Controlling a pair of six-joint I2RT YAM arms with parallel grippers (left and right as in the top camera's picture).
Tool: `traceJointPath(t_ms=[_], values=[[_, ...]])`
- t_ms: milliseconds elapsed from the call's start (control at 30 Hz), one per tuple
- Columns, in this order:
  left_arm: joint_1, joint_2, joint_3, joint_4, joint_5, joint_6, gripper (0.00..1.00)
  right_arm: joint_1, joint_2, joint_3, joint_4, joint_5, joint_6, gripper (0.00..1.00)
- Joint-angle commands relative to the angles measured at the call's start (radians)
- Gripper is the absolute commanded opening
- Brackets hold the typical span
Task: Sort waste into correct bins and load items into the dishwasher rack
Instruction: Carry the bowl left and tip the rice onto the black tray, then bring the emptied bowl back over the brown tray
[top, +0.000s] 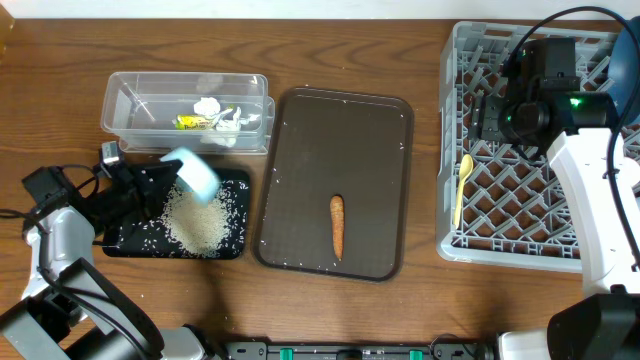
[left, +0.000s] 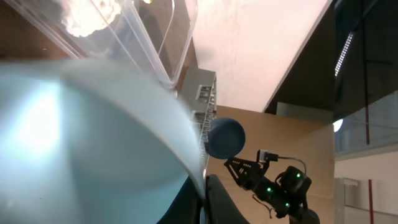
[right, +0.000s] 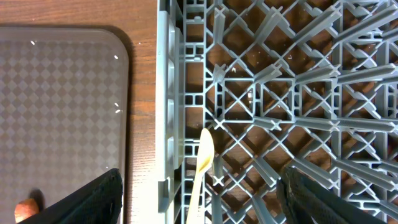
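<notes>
My left gripper (top: 170, 180) is shut on the rim of the light-blue bowl (top: 198, 178) and holds it tilted over the black tray (top: 243, 200), where a pile of white rice (top: 200, 222) lies. The bowl fills the left wrist view (left: 81, 143), with the fingers (left: 205, 196) pinching its rim. The clear tub (top: 130, 105) holds crumpled tissue (top: 212, 108) and a yellow-green wrapper (top: 192, 121). The carrot-like stick (top: 337, 225) lies on the brown serving tray. My right gripper (right: 199, 199) is open and empty above the dishwasher rack (top: 520, 210), over the pale yellow spoon (right: 200, 168) near the rack's left wall (top: 461, 188).
The dark brown serving tray (top: 320, 150) lies between the bins and the rack, with stray rice grains on it. A dark-blue round thing (left: 225, 138) shows far off in the left wrist view. The right arm hides part of the rack's back.
</notes>
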Motion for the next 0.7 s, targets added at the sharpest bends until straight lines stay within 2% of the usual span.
traceJointPath(t_ms=[0,200,400,567,667], values=[[-0.025,-0.01,0.0,0.003,-0.021,-0.012,0.06,-0.003,0.002,0.007,0.004,-0.007,-0.007,0.79],[-0.155,-0.092,0.018,0.006,-0.187,-0.013,0.06,-0.003,0.002,0.007,0.004,-0.007,-0.007,0.79],[-0.376,-0.207,0.088,0.022,-0.402,-0.013,0.06,-0.003,0.002,0.007,0.006,-0.007,-0.007,0.79],[-0.604,-0.23,0.096,0.169,-0.49,-0.024,0.06,-0.003,0.002,0.007,0.006,-0.007,-0.007,0.79],[-0.747,-0.219,0.096,0.252,-0.61,-0.024,0.06,-0.003,0.002,0.007,0.006,-0.007,-0.007,0.79]])
